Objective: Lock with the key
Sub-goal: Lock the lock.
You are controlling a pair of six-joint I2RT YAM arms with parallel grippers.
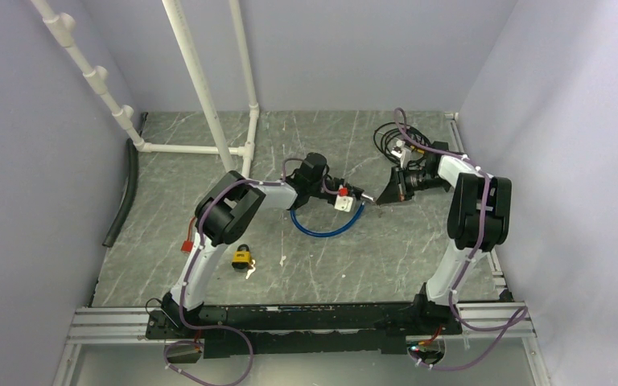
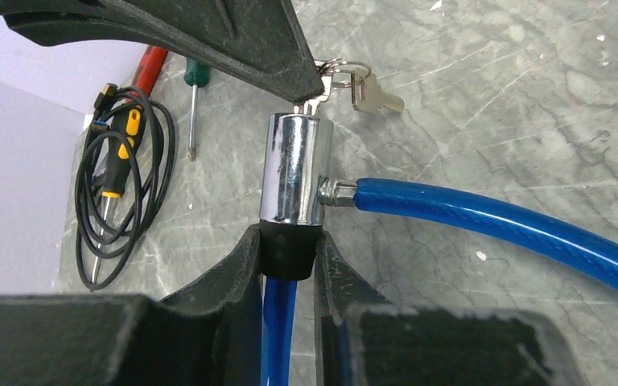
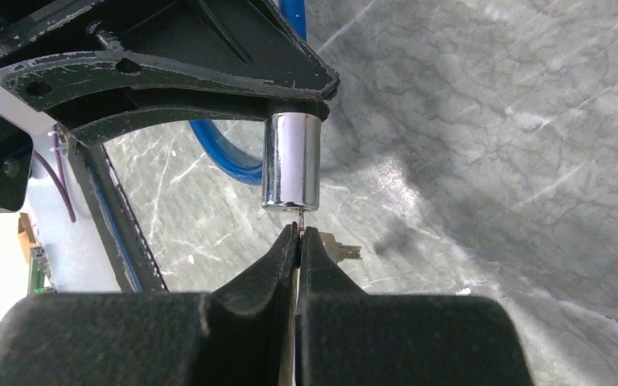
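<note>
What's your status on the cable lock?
Left hand clamped on cable lock, at its black end. Right hand shut on key, key seated in chrome cylinder. Nothing in the way at the keyhole.

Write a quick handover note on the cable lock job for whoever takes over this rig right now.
Grippers: the left gripper is shut on the black end of the cable lock. The right gripper is shut on the key.
Things: the key's tip sits in the lock's far end. The blue cable is plugged into the lock's side.
Done: lock held, key in place.
Left: turn the key and pull it out. Whether it is turned yet cannot be told.
</note>
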